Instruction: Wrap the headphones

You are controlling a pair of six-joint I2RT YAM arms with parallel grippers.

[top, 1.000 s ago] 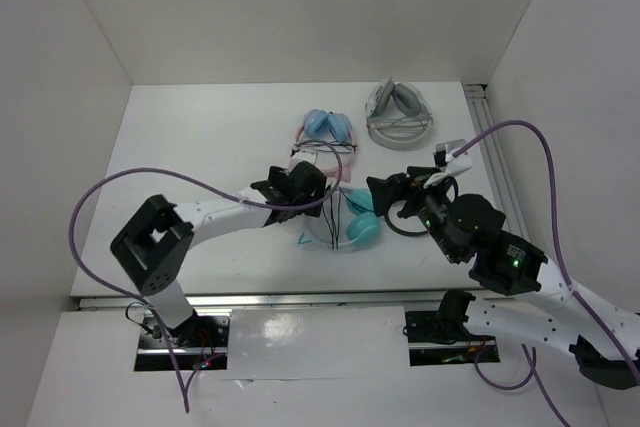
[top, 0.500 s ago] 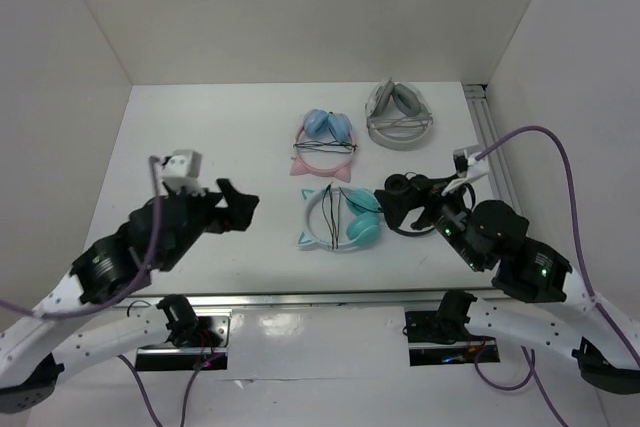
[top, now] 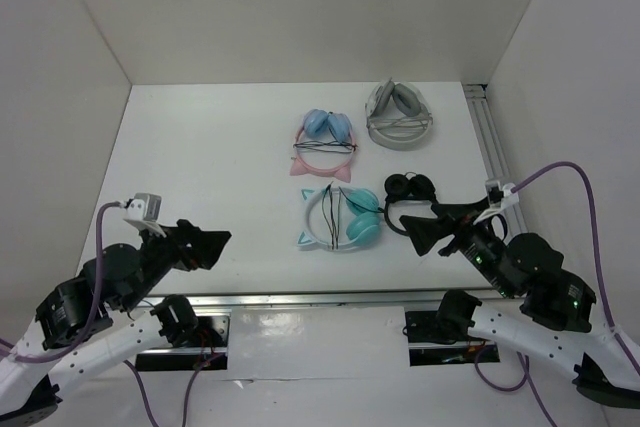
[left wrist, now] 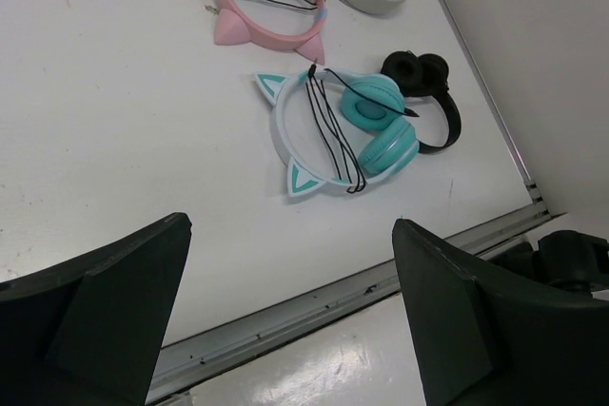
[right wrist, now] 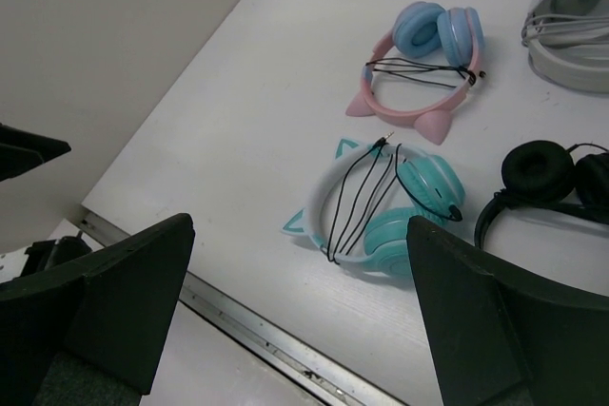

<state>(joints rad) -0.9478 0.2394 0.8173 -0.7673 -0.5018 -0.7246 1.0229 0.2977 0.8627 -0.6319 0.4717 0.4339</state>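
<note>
Teal headphones (top: 362,229) lie flat on the white worktop (top: 220,147), near its front edge and about midway across. The cups are folded in side by side on the right. The white-teal headband arcs to the left, its two cat ears pointing outward. A thin black cable (right wrist: 366,199) crosses the open hoop of the headband in several strands, and one end of it lies by the far ear.

Left gripper (top: 212,245) – jaws spread wide, nothing between them. It hangs over the front left of the worktop, well apart from the teal set. The left wrist view looks between its two dark fingers (left wrist: 114,301) at bare worktop, with the headphones beyond.

Right gripper (top: 412,234) – also wide open and empty. It sits over the front right of the worktop, near the teal cups but not touching them.

Neighbours:
- Pink-banded headphones (top: 322,142) with blue cups lie just behind the teal pair, a cable drawn across them.
- Grey headphones (top: 398,115) lie at the far right of the worktop.
- Small black headphones (top: 408,192) lie just beside the teal cups on the right; whether they touch, I cannot tell.
</note>
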